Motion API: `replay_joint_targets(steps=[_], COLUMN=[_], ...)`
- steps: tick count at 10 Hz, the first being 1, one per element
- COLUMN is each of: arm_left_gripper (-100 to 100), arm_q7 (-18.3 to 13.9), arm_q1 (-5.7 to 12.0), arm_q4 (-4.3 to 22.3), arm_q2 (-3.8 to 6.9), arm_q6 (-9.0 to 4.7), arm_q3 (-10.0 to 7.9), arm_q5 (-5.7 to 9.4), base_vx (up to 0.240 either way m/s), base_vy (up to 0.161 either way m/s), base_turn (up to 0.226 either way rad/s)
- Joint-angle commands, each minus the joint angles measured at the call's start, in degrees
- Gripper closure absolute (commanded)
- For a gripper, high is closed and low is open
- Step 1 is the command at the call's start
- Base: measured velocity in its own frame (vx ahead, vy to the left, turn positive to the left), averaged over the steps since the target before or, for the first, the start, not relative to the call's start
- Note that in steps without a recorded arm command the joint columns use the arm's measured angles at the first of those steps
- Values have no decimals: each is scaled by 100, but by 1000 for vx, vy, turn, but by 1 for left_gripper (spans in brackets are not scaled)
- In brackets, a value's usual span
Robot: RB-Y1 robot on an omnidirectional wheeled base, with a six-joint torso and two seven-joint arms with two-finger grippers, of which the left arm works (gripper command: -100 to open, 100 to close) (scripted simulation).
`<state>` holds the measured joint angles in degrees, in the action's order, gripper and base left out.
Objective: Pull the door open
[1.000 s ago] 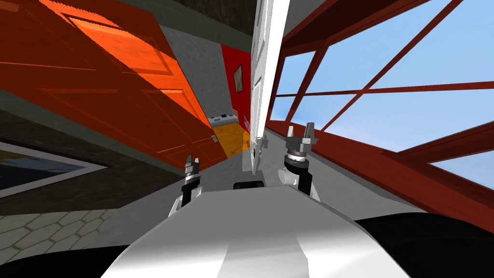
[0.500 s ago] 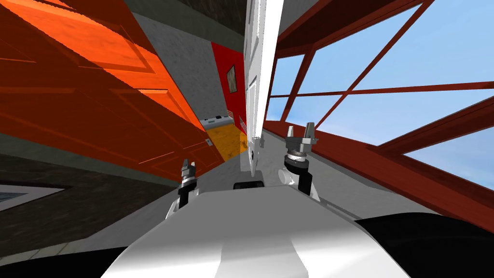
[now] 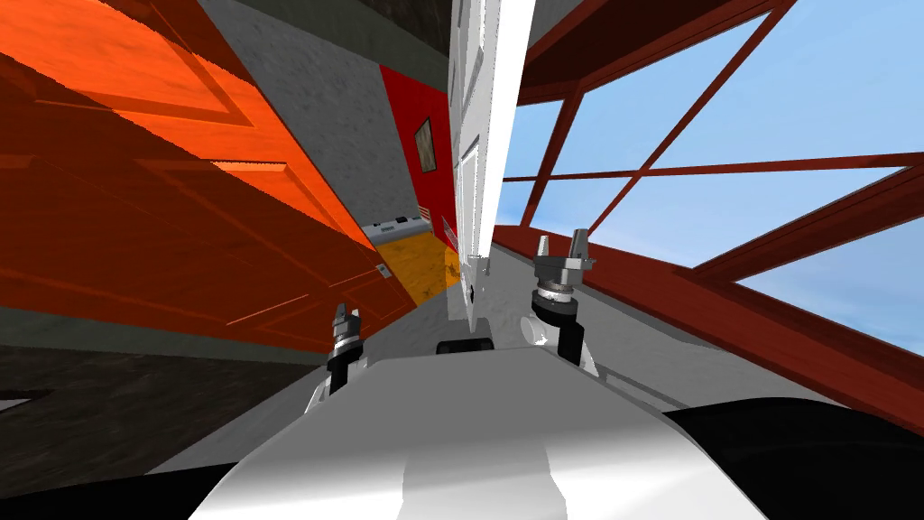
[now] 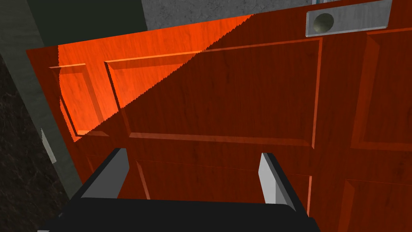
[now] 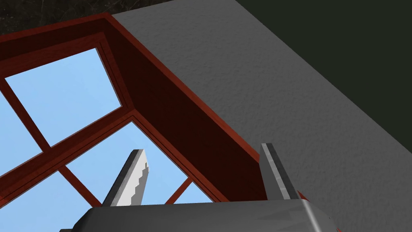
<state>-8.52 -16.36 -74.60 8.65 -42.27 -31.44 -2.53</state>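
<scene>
A white door (image 3: 469, 181) stands edge-on straight ahead of me, swung out between my two arms, with a small grey handle (image 3: 475, 263) low on its edge. My left gripper (image 3: 344, 315) is open, low and to the left of that door. It faces a panelled orange door (image 4: 225, 92) that has a grey latch plate (image 4: 348, 18); nothing is between its fingers, and the gripper (image 4: 193, 155) is apart from that door. My right gripper (image 3: 561, 246) is raised to the right of the white door, open and empty (image 5: 203, 149).
The orange door (image 3: 162, 190) fills the left side, close to my left arm. A large window with a dark red frame (image 3: 686, 298) runs along the right. Far ahead are a red wall (image 3: 415, 117), a yellow floor (image 3: 424, 262) and a low grey unit (image 3: 400, 224).
The whole head view has swung: the orange door has grown and slid left as I turned. My left gripper has sunk slightly down and left. The right gripper has held its place.
</scene>
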Motion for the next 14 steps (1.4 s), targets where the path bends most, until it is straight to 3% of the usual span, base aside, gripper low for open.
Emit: replay_joint_targets(steps=[1,9,10,14], arm_left_gripper=[-100,-100,-100,-100], arm_q7=[-20,-160,-160,-223], arm_q1=[76,496,496,687], arm_q4=[251,1706,1713,2374], arm_q2=[37,234,234,318], arm_q6=[-50,-287,-287,-394], arm_q3=[-122,-914,-914,-1272], arm_q5=[2,13,13,18], base_vx=[44,83,56,48], base_vy=[21,52,23,41], base_turn=[-120,-158,-75,-147])
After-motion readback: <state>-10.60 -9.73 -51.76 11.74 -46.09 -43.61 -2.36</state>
